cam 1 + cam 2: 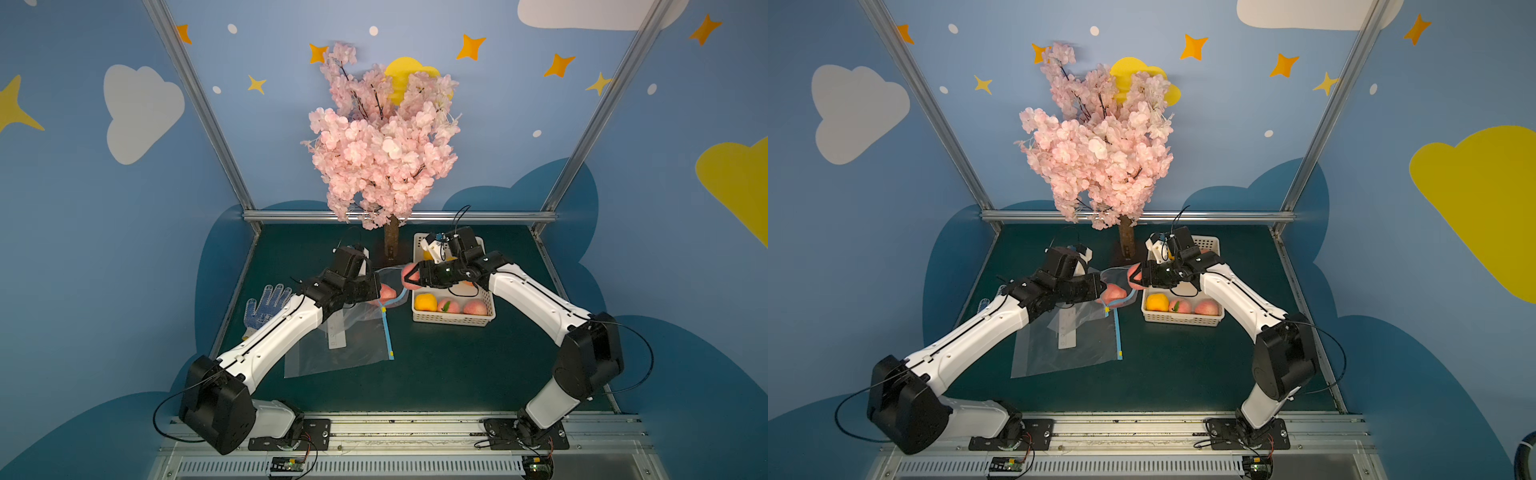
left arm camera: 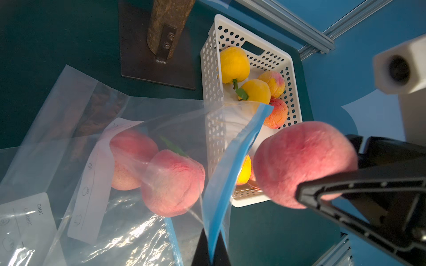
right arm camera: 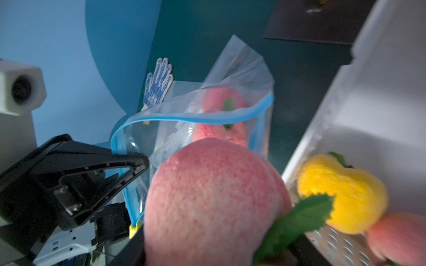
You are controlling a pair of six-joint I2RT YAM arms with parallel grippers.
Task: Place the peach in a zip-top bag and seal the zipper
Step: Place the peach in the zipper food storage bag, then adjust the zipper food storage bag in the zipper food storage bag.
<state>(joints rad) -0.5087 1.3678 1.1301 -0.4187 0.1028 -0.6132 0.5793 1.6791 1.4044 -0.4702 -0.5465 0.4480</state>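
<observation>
Pink peach (image 2: 304, 165) gripped by right gripper (image 1: 411, 277), just outside white basket (image 1: 453, 322) wall, facing zip-top bag (image 2: 129, 230) mouth | left gripper (image 2: 211, 252) pinched shut on blue zipper rim (image 2: 232, 161) beside basket | risk: peach could catch limp rim, collapse the opening, or roll out.

2 white arms (image 1: 286, 332), black joints (image 1: 216, 403), looping black cables (image 1: 154, 415)
</observation>
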